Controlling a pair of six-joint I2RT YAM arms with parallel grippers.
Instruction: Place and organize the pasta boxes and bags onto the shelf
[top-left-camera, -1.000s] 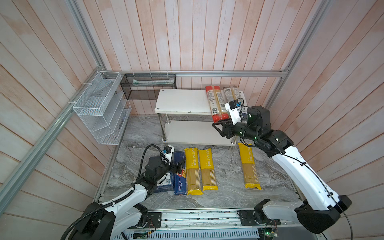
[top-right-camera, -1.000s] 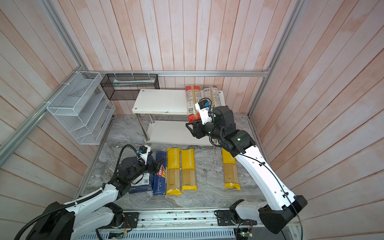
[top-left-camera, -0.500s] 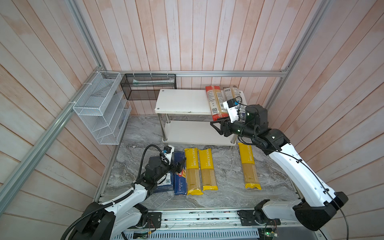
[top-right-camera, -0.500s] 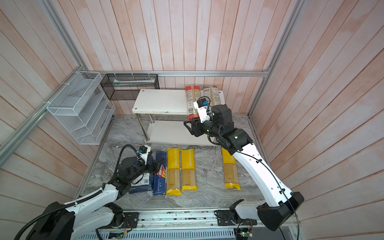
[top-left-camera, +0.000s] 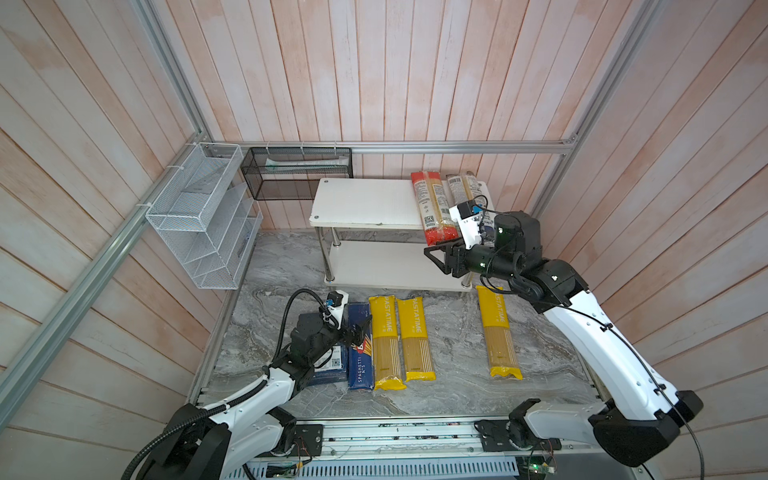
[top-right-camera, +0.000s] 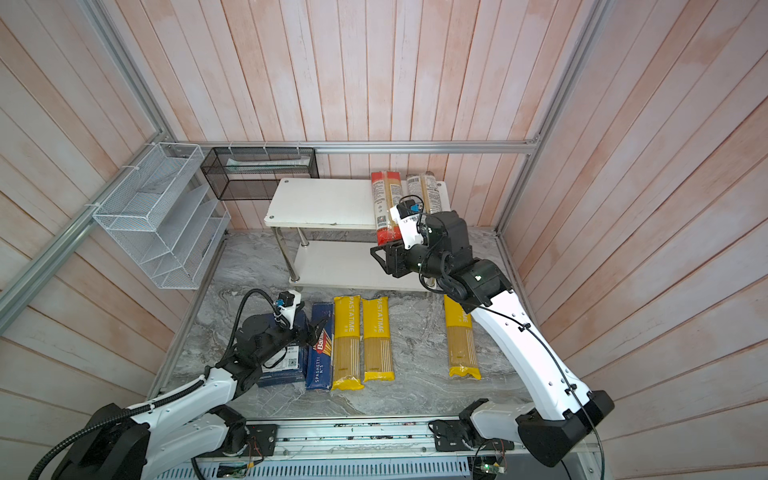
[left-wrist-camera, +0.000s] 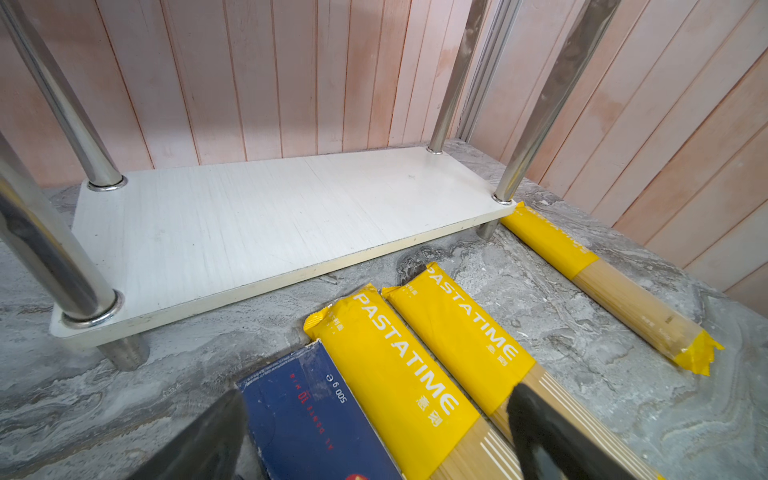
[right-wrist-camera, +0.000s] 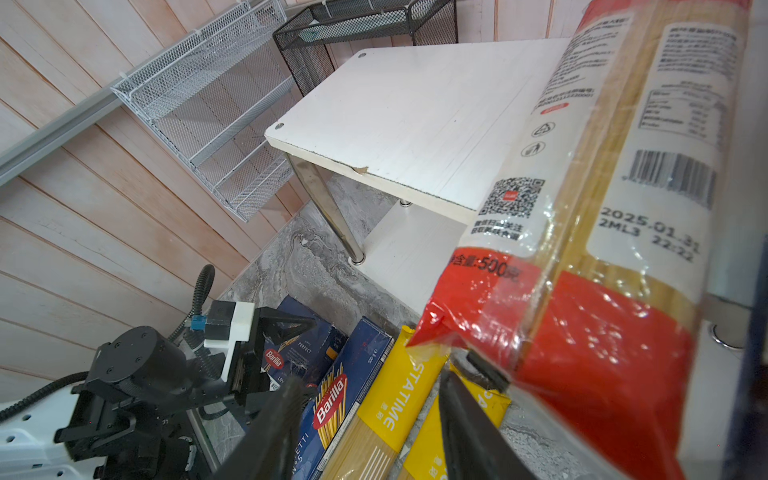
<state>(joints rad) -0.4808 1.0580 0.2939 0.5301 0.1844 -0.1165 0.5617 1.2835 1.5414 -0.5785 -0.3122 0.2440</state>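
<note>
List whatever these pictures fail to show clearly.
- Wide Barilla box: in both top views, mostly covered by the left arm.
- Red-ended spaghetti bag: right wrist view, blurred close up, small print unreadable.
- Neighbouring shelf bag: in a top view, near end behind the right wrist camera.
- Left claw: left wrist view, fingers cut off by the picture's edge.

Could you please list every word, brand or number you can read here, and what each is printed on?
"PASTATIME": three yellow clear-plastic spaghetti bags.
"Barilla", "SPAGHETTI N°5", "500 g": long narrow dark blue cardboard box.
"Barilla", "PERFECT": wide flat dark blue cardboard box.
"2025.01.31", "2ML3 22:22", "500": red-ended clear spaghetti bag.
Too blurred to read: its small print, and the labels on the white-labelled clear bag beside it.
</note>
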